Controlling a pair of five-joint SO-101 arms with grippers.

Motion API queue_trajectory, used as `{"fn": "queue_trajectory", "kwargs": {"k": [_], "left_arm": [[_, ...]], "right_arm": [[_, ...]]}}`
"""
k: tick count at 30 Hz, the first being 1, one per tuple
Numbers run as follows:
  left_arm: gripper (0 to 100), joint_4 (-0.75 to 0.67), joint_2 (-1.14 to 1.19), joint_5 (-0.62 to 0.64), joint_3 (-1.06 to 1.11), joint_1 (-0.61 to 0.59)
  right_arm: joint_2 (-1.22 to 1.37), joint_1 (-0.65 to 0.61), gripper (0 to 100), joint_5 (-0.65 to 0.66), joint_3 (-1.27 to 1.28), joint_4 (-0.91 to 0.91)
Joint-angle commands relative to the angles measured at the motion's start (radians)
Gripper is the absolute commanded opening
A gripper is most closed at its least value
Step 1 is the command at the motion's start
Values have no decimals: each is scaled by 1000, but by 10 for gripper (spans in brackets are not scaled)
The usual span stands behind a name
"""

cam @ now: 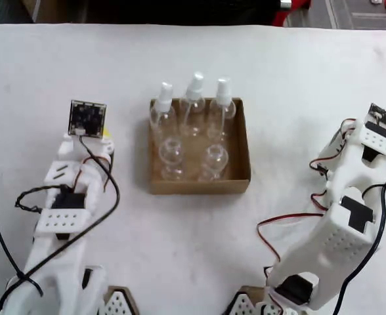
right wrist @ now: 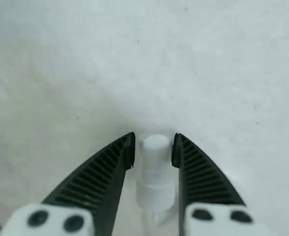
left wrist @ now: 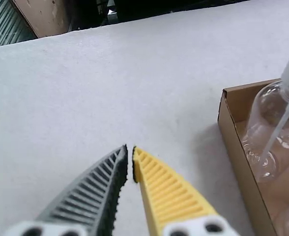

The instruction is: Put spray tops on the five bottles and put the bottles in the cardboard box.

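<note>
The cardboard box (cam: 199,186) sits mid-table and holds all five clear bottles. The three in its back row (cam: 193,108) wear white spray tops. The front two (cam: 171,157) (cam: 213,161) are open-necked. My right gripper (right wrist: 153,147) is shut on a white spray top (right wrist: 156,169), held between its black fingers over bare white tabletop; the right arm (cam: 350,216) stands to the right of the box. My left gripper (left wrist: 130,153) is shut with nothing in it, its grey and yellow fingers meeting over the table left of the box (left wrist: 238,147). A capped bottle (left wrist: 277,128) shows there.
A white cloth (cam: 278,65) covers the table, with bare room around the box on all sides. The left arm (cam: 68,210) and its cables lie at the front left. Dark floor lies beyond the table's far edge.
</note>
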Motion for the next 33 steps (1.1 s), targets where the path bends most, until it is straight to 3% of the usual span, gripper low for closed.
{"fn": "queue_trajectory", "kwargs": {"k": [1,5,11,23,33], "left_arm": [[27,-29,5,-8,-6,10],[27,-31,5,-8,-6,10],[27,-31,5,-8,-6,10],[27,-31,2,-8,-6,10],[27,-31,2,-8,-6,10]], "right_arm": [[-7,-12,77,2,-43,-10],[-5,-13,14,2,-38,-15],[-27,-13,15,2,-63,-7],[-246,-16,15,2,-334,196],[-493,-64,15,2,-338,217]]}}
